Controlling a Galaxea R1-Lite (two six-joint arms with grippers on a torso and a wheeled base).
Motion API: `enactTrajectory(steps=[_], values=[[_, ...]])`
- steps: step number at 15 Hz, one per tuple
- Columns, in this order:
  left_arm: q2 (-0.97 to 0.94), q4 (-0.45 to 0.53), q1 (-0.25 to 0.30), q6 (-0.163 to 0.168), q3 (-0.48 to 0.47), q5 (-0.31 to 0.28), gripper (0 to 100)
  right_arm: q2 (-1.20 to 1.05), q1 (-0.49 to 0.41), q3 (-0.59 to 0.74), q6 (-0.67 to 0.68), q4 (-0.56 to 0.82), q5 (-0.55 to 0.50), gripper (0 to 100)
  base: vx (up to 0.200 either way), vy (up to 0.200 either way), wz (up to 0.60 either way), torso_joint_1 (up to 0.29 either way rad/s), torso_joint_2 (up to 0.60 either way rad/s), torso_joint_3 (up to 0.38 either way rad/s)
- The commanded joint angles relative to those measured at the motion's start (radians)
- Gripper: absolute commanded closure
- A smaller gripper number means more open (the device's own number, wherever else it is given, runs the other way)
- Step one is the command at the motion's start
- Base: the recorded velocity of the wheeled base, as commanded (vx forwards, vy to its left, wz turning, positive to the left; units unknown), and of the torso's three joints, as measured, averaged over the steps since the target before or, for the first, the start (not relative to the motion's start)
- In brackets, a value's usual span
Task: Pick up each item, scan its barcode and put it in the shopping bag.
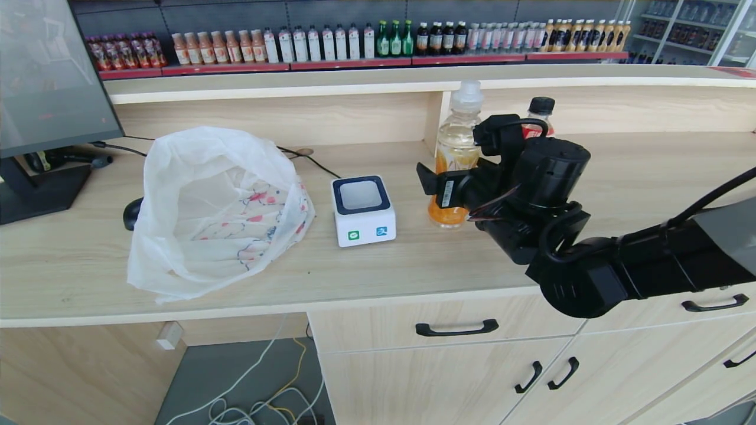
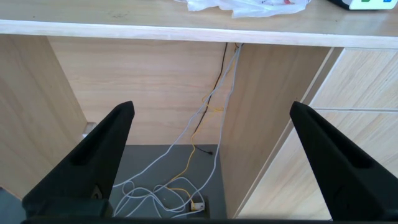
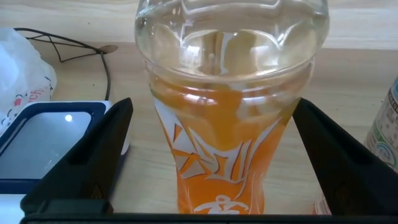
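Note:
A clear bottle of orange drink (image 1: 456,150) with a white cap stands upright on the wooden counter (image 1: 413,260), right of the white scanner box (image 1: 362,209). My right gripper (image 1: 453,190) is open, one finger on each side of the bottle's lower half (image 3: 224,155), with gaps showing between pads and bottle. A second bottle with a black cap (image 1: 540,109) stands just behind the arm. The white shopping bag (image 1: 218,206) lies open-mouthed left of the scanner (image 3: 37,134). My left gripper (image 2: 211,109) hangs open below the counter's edge, holding nothing.
A monitor on a black stand (image 1: 47,77) fills the counter's far left, with a black mouse (image 1: 131,213) beside the bag. A raised ledge (image 1: 413,79) runs along the back. Drawers (image 1: 455,327) and loose cables (image 2: 186,180) lie under the counter.

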Motion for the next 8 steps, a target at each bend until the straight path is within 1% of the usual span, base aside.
enactTrajectory(steps=[1, 8], values=[[0.000, -0.001, 0.000, 0.000, 0.000, 0.000, 0, 0.006, -0.002, -0.013, -0.006, 0.000, 0.000, 0, 0.000, 0.000, 0.00, 0.000, 0.00, 0.000], [0.000, -0.001, 0.000, 0.000, 0.000, 0.000, 0, 0.042, -0.008, -0.065, -0.009, -0.002, 0.000, 0, 0.000, 0.000, 0.00, 0.000, 0.00, 0.000]])
